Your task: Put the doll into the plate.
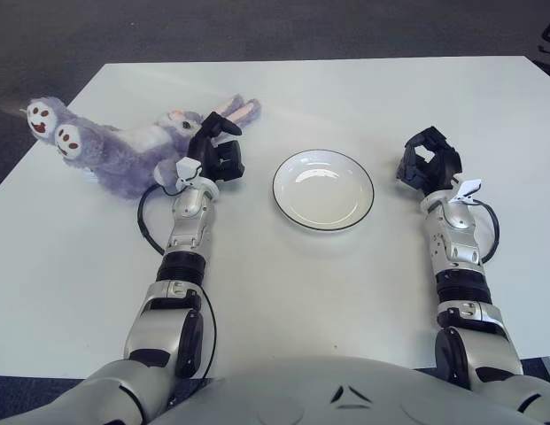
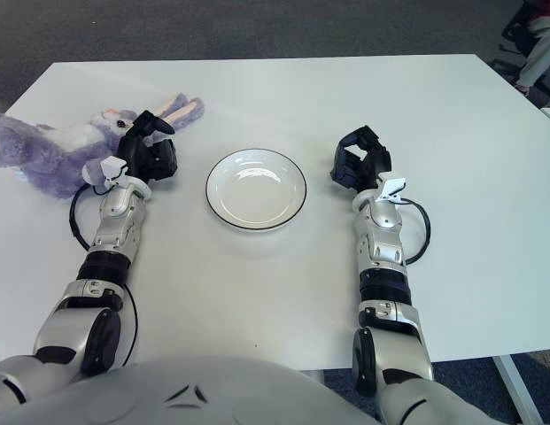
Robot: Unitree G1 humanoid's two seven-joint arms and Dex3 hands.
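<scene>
The doll [image 1: 124,146] is a purple and white plush rabbit lying on its side at the far left of the table, feet to the left and ears to the right. My left hand [image 1: 217,152] is right beside its head and ears, fingers curled and holding nothing. The white plate [image 1: 323,190] with a dark rim sits empty at the table's middle, just right of my left hand. My right hand [image 1: 428,164] rests to the right of the plate, fingers relaxed and empty.
The white table [image 1: 345,292] is bare in front of the plate and on the right. A black cable [image 1: 149,221] loops by my left wrist. Dark carpet lies beyond the far edge. Chair parts show at the top right [image 2: 531,44].
</scene>
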